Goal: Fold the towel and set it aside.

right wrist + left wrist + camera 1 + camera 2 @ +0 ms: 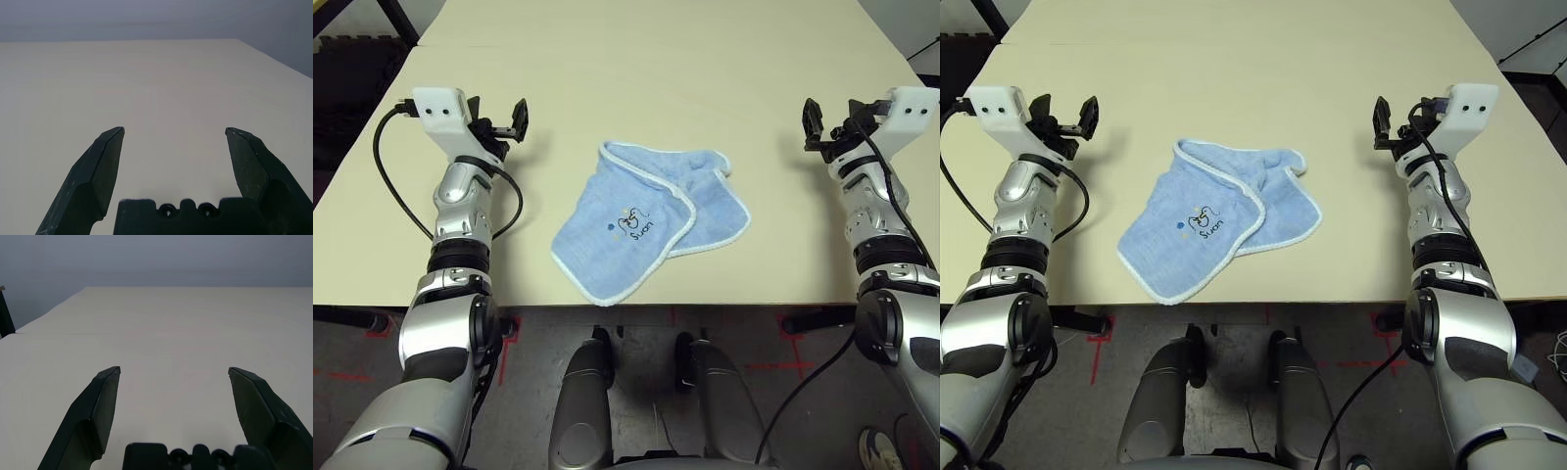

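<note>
Both claws released: left gripper (173, 374) and right gripper (174, 134) each spread their black wedge-shaped fingers wide, nothing between them, raised over bare tabletop.

Towel (641, 227) lies near the table's front edge, midway between the arms and well apart from both. Light-blue terry, nubby pile, white stitched edging. Loosely folded (roughly a diamond, one layer lapped over another, far side rumpled). Dark embroidered figure (632, 224) with lettering faces up.

Table (636, 78): smooth, matte, cream-coloured, flat.
</note>
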You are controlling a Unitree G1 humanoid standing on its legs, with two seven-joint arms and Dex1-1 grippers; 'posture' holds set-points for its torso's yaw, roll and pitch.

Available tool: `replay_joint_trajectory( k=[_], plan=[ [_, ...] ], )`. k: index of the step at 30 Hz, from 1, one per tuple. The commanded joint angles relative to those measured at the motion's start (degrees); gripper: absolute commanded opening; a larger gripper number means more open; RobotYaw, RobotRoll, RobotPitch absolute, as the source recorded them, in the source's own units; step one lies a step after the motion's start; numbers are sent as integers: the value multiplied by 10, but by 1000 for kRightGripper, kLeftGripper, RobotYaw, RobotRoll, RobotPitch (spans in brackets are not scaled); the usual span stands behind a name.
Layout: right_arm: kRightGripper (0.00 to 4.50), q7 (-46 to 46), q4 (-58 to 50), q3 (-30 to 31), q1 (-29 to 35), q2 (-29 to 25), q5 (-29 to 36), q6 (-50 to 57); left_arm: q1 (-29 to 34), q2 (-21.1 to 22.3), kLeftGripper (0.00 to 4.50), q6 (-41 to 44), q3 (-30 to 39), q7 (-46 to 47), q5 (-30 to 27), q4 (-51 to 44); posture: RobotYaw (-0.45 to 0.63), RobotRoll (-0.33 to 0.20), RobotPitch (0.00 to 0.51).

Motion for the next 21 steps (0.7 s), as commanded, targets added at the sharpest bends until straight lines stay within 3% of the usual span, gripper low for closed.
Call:
replay_joint_trajectory(
  k=[1,21],
  plan=[
    [4500,-5,-3,-3,5,-2,-2,1,7,-1,4478,2,-1,5,2,6,18,0,195],
    [4500,25,-2,-3,17,-2,3,6,-3,16,4478,23,-15,-48,3,9,82,0,238]
  ],
)
